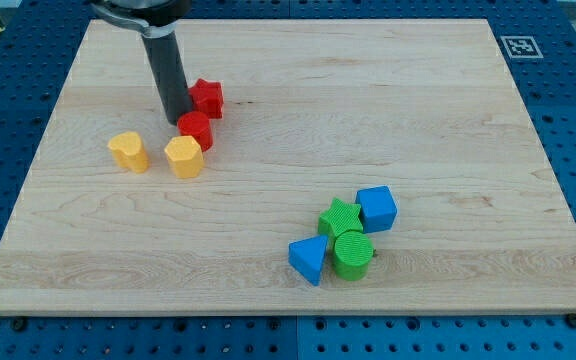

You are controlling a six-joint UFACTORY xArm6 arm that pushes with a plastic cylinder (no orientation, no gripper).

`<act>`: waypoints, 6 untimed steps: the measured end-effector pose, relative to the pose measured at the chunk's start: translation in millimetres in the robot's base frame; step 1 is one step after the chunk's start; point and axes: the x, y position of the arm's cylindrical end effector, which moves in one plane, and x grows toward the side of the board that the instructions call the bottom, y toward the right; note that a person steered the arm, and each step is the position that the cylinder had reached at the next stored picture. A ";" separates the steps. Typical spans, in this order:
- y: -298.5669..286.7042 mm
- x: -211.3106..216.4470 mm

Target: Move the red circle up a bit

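The red circle (197,130) is a short red cylinder on the wooden board, at the view's upper left. A red star block (207,97) sits just above it, touching or nearly touching. My tip (176,120) is at the red circle's upper left edge, touching it or nearly so, and left of the red star. The dark rod rises from there to the view's top edge. A yellow block (184,157) sits right below the red circle, touching it.
Another yellow block (129,152) lies left of the first. At the lower right are a green star (340,216), a blue cube (376,208), a green cylinder (352,254) and a blue triangle (308,260). A marker tag (519,46) is at the board's top right corner.
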 end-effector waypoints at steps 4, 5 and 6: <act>115.1 63.2; 99.5 74.7; 60.9 43.6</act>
